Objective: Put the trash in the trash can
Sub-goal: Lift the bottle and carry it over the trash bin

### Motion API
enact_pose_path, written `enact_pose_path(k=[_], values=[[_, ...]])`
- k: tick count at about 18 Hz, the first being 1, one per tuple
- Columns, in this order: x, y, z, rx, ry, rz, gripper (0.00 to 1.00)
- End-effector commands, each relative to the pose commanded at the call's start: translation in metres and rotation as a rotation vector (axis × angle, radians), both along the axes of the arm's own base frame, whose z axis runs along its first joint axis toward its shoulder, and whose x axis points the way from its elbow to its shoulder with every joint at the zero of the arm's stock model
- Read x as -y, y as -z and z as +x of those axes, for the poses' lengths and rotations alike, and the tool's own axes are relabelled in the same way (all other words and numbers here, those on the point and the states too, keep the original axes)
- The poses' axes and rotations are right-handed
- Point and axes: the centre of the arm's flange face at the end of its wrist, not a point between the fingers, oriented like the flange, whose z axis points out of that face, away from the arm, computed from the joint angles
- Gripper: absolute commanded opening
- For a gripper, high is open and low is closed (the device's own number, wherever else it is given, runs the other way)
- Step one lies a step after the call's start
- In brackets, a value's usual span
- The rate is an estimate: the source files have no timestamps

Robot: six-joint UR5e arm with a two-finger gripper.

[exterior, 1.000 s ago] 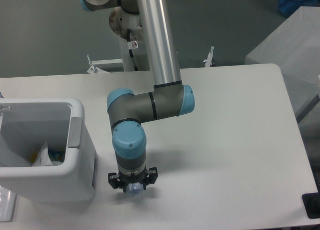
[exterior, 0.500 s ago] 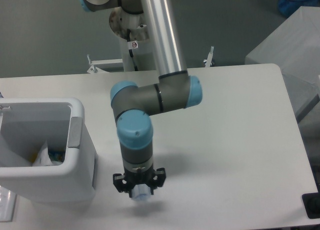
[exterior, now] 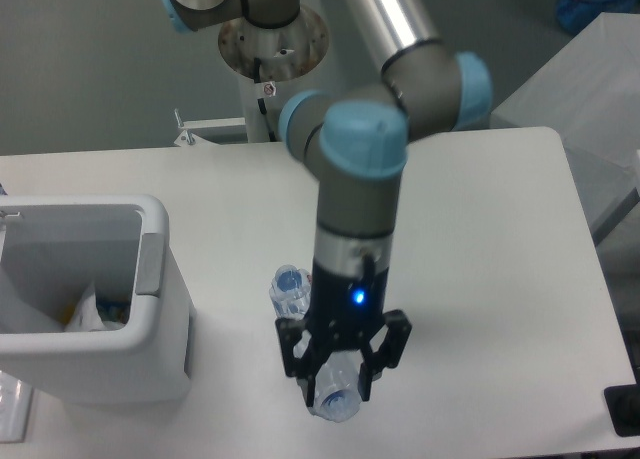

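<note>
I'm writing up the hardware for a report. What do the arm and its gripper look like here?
The arm has grey cylindrical joint housings with light blue end caps and a bare silver metal tube for its upper link. Its wrist runs down from grey to black, with a small blue light glowing on it. The gripper is black, with dark angular jaws. No loose cables show.

Grey cylindrical arm links (exterior: 352,194) with light-blue rounded joint caps and a polished silver tube rising toward the base above the table (exterior: 480,279). Black two-finger gripper (exterior: 340,375) on a dark wrist section, marked by a small glowing blue light. Round metal mounting flange behind, with a small red-and-white sticker beneath.
</note>
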Motion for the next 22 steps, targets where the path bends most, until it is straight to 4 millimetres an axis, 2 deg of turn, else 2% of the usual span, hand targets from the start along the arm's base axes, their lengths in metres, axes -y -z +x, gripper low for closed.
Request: enact_pose_path(k=[4, 6, 9, 13, 15, 17, 22], values=[[0.013, -0.057, 0.031, -0.056, 0.04, 0.096, 0.51], [0.026, -0.093, 0.052, -0.108, 0.052, 0.146, 0.51], [0.021, -0.118, 0.095, -0.128, 0.119, 0.19, 0.51], [0.009, -0.126, 0.144, -0.131, 0.19, 0.203, 0.51], [0.007, -0.126, 0.152, -0.129, 0.204, 0.203, 0.5], [-0.008, -0.121, 0.177, -0.122, 0.256, 0.199, 0.49], [-0.033, -0.097, 0.199, -0.094, 0.31, 0.174, 0.49]])
